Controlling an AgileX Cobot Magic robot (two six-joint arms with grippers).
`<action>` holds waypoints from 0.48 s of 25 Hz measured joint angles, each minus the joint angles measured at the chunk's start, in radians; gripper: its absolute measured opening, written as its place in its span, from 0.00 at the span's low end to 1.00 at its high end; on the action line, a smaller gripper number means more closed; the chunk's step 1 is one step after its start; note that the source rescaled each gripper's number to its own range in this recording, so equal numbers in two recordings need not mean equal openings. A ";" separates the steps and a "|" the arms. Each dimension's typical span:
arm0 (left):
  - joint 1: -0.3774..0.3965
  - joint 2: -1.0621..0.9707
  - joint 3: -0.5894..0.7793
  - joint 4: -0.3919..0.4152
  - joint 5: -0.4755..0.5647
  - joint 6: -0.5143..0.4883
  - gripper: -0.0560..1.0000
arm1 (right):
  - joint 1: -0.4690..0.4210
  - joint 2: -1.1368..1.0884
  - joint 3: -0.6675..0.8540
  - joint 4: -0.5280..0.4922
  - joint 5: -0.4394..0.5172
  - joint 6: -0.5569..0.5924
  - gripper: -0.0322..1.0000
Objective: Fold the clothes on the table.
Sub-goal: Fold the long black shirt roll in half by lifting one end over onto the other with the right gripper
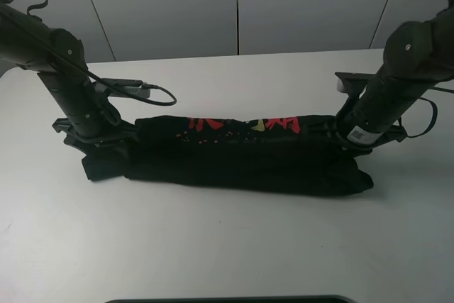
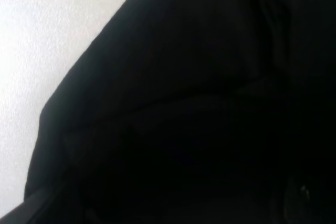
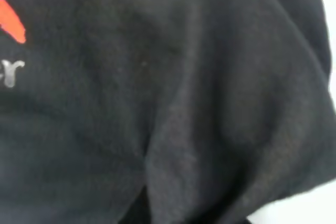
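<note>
Likely soft, limp, light T-shirt (image 1: 241, 157) banded across counter (image 1: 227, 246); best taken at both short ends. There: left pincer (image 1: 105, 138), spread, right pincer (image 1: 349, 135), pinching.

Left arm (image 1: 71, 90) and right arm (image 1: 389, 94) slant down and inward, left hand (image 1: 99, 138) and right hand (image 1: 349, 133) low, left jaws open, right jaws nearly shut.

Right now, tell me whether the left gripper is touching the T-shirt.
Cannot tell. In the exterior high view the left gripper merges with the black T-shirt at its end; the left wrist view shows only cloth and bare table.
</note>
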 joint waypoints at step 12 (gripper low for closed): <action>0.000 0.000 0.000 -0.002 0.000 0.002 0.99 | -0.002 -0.140 -0.214 0.146 0.361 -0.121 0.11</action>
